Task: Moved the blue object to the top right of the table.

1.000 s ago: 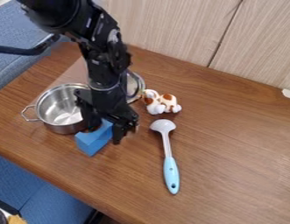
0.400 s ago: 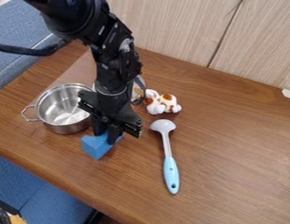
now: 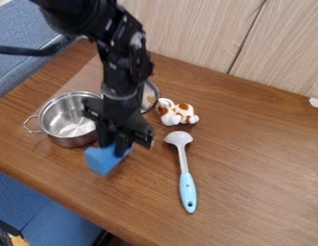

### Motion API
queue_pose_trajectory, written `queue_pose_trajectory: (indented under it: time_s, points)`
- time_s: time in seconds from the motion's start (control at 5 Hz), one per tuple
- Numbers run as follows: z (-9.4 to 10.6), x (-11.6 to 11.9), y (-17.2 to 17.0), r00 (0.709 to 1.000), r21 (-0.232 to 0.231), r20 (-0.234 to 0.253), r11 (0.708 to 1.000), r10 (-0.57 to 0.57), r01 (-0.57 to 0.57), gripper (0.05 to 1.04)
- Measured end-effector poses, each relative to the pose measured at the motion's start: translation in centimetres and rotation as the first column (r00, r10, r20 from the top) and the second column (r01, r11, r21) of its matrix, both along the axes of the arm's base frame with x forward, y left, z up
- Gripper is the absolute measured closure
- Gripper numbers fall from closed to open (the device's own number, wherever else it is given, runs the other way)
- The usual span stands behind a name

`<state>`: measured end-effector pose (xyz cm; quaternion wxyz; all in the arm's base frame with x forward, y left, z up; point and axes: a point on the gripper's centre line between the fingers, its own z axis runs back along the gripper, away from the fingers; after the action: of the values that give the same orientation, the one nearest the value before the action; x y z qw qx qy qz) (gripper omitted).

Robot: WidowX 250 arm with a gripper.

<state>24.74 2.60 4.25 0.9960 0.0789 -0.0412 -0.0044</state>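
Across most of the view, a brown wooden worktop (image 3: 251,168) is spreading, with a pale panelled wall (image 3: 187,29) rising behind it from twelve to two o'clock. Blue upholstery (image 3: 26,29) is showing beyond its edge at ten o'clock, and more of it is showing at seven. From eleven o'clock the black arm (image 3: 126,72) is leaning in, and its pincer (image 3: 115,150) is hanging down towards seven. A steel pot (image 3: 68,120) is standing upright on the worktop at nine o'clock of the view, its mouth facing up and its visible handle pointing to nine. Just past the middle, a ladle (image 3: 184,168) is lying with its grey head to twelve and its light blue handle to six. Partly behind the arm, a round rimmed thing (image 3: 152,92) is showing at ten o'clock from a white and brown toy animal (image 3: 177,113), which is sitting just beyond the ladle's head. Between seven and eight o'clock of the view, the pincer is gripping the blue block (image 3: 102,161), its fingers pressing on it from above. Whether the block is touching the worktop is remaining unclear.
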Motion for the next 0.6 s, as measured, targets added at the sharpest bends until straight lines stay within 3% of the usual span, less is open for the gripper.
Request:
queue_pose_trajectory:
  time_s: [0.2,0.6]
  points:
    - [1.8,0.7,-1.5,1.000,-0.016,0.007,1.000,-0.020,0.020,0.805]
    - [4.4,4.9,-7.8,0.994,-0.095,0.076,0.992,-0.074,0.081,0.805]
